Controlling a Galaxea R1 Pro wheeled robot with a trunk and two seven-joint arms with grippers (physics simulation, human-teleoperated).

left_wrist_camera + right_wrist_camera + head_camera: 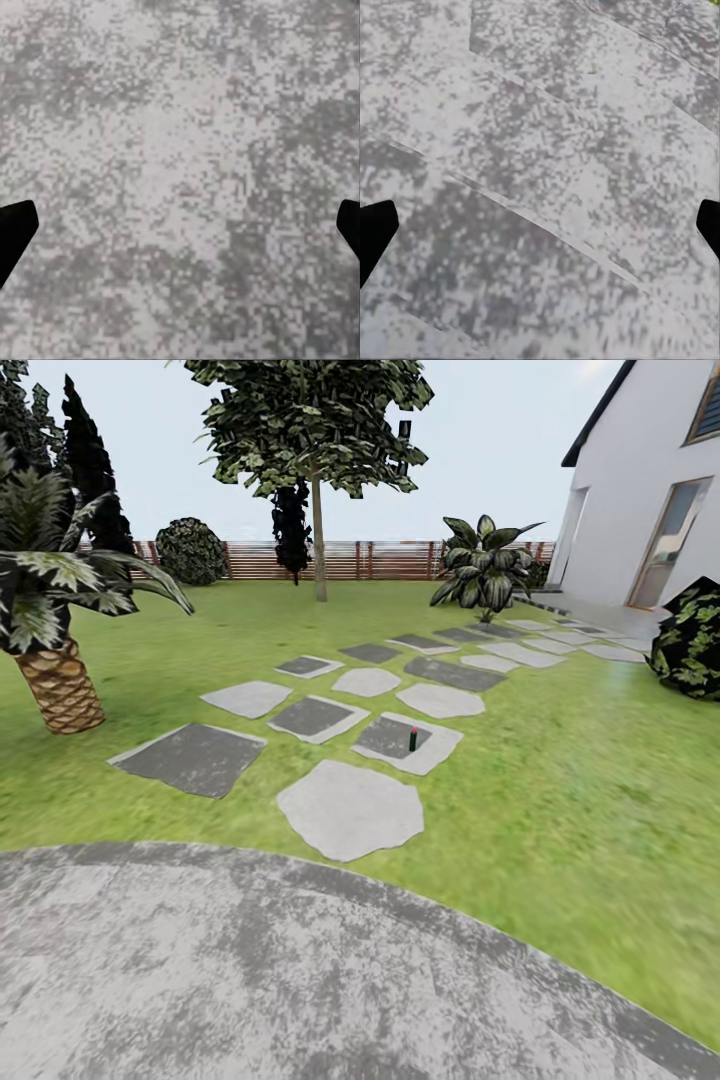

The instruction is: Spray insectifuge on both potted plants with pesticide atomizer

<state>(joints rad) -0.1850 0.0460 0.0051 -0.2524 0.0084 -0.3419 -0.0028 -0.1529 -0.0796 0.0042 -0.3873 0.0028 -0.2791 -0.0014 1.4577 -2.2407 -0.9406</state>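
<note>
On the far left of the head view a palm-like shrub (45, 610) stands on the lawn (560, 780), not a task plant. Right of it, stepping stones (350, 808) run diagonally from the round grey patio (250, 970) toward the house (650, 490). The pesticide atomizer (412, 739) stands upright on a dark slab set in a pale stone, well apart from the robot, so it probably has to drive closer before any reach. Further right, a striped-leaf shrub (487, 570) sits by the fence (350, 559), again not a potted plant. The left gripper (180, 225) looks down at patio paving, fingertips (15, 229) at the picture edges, spread wide with nothing between. The right gripper (540, 225) is the same, spread wide over paving seams, fingertips (375, 229) empty. Likely both are parked for travel.
</note>
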